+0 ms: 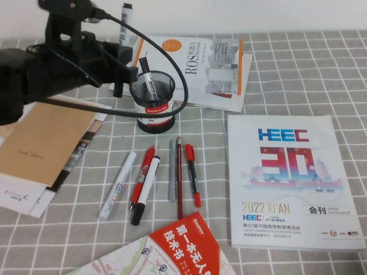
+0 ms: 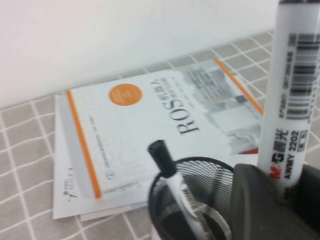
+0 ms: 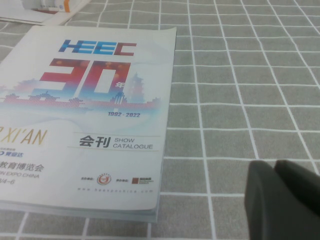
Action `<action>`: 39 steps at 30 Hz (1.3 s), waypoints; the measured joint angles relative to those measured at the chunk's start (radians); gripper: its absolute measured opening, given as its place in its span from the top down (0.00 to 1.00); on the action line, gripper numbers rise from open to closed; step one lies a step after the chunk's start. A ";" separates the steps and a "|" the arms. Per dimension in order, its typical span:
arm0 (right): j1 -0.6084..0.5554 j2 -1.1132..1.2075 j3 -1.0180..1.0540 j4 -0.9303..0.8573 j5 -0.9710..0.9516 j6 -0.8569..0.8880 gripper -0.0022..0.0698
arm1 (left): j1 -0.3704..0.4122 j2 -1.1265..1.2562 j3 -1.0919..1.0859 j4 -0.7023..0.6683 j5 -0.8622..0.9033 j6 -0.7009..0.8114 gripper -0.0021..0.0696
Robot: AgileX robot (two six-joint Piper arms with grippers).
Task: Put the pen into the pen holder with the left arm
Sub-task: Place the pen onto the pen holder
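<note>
- My left gripper pinches the pen upright, at the holder's ten o'clock
- Right gripper: pressed together, parked beside the catalogue
- Risk: the pen strikes the rim or the marker already inside; misalignment tips the holder

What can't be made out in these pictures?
Left wrist view: left gripper, shut on the white-barrelled, black-capped marker; its fingers hide the marker's lower end. The black wire-mesh pen holder loses its base to the edge.
High view: the black arm hides that grip.
Right gripper, over the checked cloth: outside the high view.
</note>
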 joint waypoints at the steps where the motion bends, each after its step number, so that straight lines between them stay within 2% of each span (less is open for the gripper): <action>1: 0.000 0.000 0.000 0.000 0.000 0.000 0.99 | -0.004 0.000 0.000 0.026 0.009 -0.021 0.82; 4: 0.000 0.000 0.000 0.000 0.000 0.000 0.99 | -0.025 0.000 0.000 0.202 0.015 -0.188 0.82; 8: 0.000 0.000 0.000 0.000 0.000 0.000 0.99 | -0.052 0.000 0.000 0.541 0.013 -0.528 0.82; 9: 0.000 0.000 0.000 0.000 0.000 0.000 0.99 | -0.060 0.000 0.000 0.709 0.007 -0.694 0.82; 10: 0.000 0.000 0.000 0.000 0.000 0.000 0.99 | -0.068 0.000 0.000 0.781 0.000 -0.765 0.82; 12: 0.000 0.000 0.000 0.000 0.000 0.000 0.99 | -0.088 0.000 0.000 1.007 -0.016 -0.994 0.82; 16: 0.000 0.000 0.000 0.000 0.000 0.000 0.99 | -0.127 0.000 0.024 1.208 -0.100 -1.179 0.82; 21: 0.000 0.000 0.000 0.000 0.000 0.000 0.99 | -0.158 0.000 0.103 1.344 -0.351 -1.353 0.82; 28: 0.000 0.000 0.000 0.000 0.000 0.000 0.99 | -0.160 0.007 0.145 1.395 -0.670 -1.451 0.82; 39: 0.000 0.000 0.000 0.000 0.000 0.000 0.99 | -0.138 0.149 0.146 1.441 -0.967 -1.638 0.82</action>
